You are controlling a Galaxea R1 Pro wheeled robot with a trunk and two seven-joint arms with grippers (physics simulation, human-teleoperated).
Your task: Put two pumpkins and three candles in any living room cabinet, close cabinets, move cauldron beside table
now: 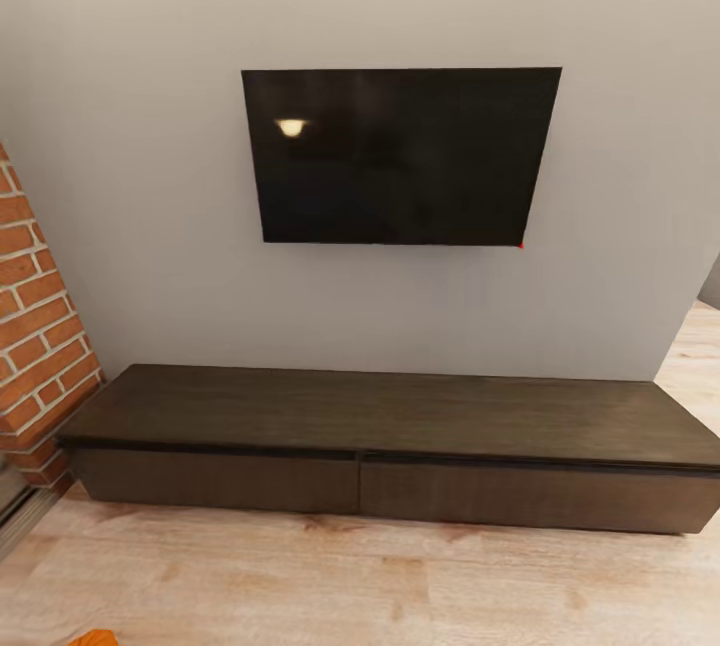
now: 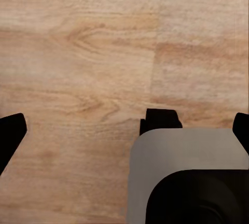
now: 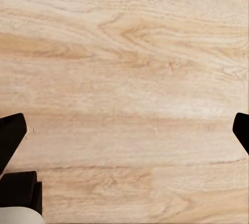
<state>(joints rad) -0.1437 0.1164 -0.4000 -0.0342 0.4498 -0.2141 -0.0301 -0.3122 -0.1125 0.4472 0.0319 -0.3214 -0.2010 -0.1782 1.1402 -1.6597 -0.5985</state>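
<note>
The cabinet (image 1: 380,446), a long low dark brown TV unit, stands against the grey wall with both drawer fronts shut flush. A sliver of bright orange, seemingly a pumpkin (image 1: 93,638), pokes in at the lower left edge of the head view, on the floor. The candles and the cauldron are out of view. My left gripper (image 2: 124,130) hangs open over bare wood floor, its black fingertips (image 2: 10,135) spread wide with nothing between them. My right gripper (image 3: 124,130) is likewise open above the floor, holding nothing.
A black TV (image 1: 400,156) is mounted on the wall above the cabinet. A red brick wall (image 1: 35,326) juts out at the left end. Light wood floor (image 1: 360,576) stretches in front of the cabinet. My grey base (image 2: 181,172) shows under the left gripper.
</note>
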